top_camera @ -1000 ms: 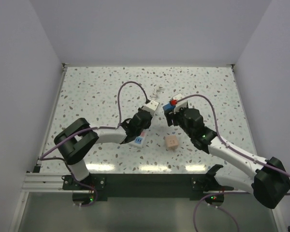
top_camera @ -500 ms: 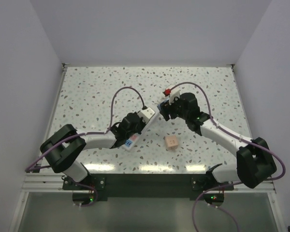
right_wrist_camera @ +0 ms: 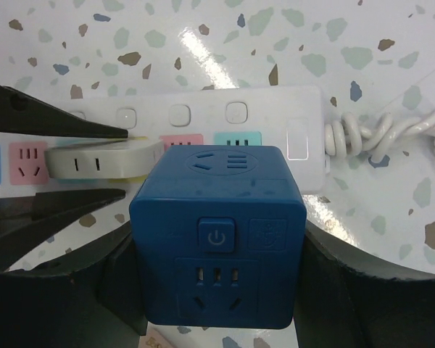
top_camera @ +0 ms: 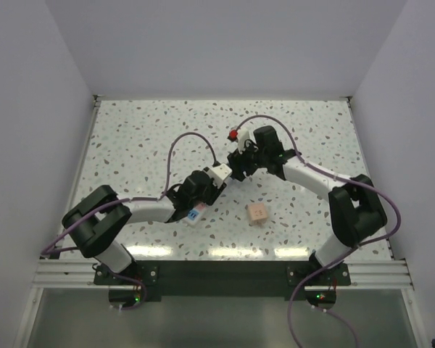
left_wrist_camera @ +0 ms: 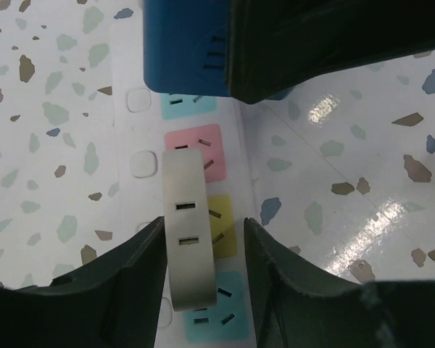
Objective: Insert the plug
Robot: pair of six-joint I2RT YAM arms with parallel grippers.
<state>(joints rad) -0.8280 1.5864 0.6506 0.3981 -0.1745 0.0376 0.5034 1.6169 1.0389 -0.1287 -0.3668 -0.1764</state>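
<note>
Blue cube plug (right_wrist_camera: 217, 235) is clamped in my right gripper (right_wrist_camera: 217, 279), just over the teal socket (right_wrist_camera: 235, 138) at the cord end of the power strip (right_wrist_camera: 304, 130), whose long axis runs crosswise beneath me. I cannot tell whether its prongs are in. My left gripper (left_wrist_camera: 203, 246) stands parted astride the white plug (left_wrist_camera: 190, 225) on the yellow socket two along, with a gap on one side only. My right arm is nearer, so I judge it needs a straight push down
</note>
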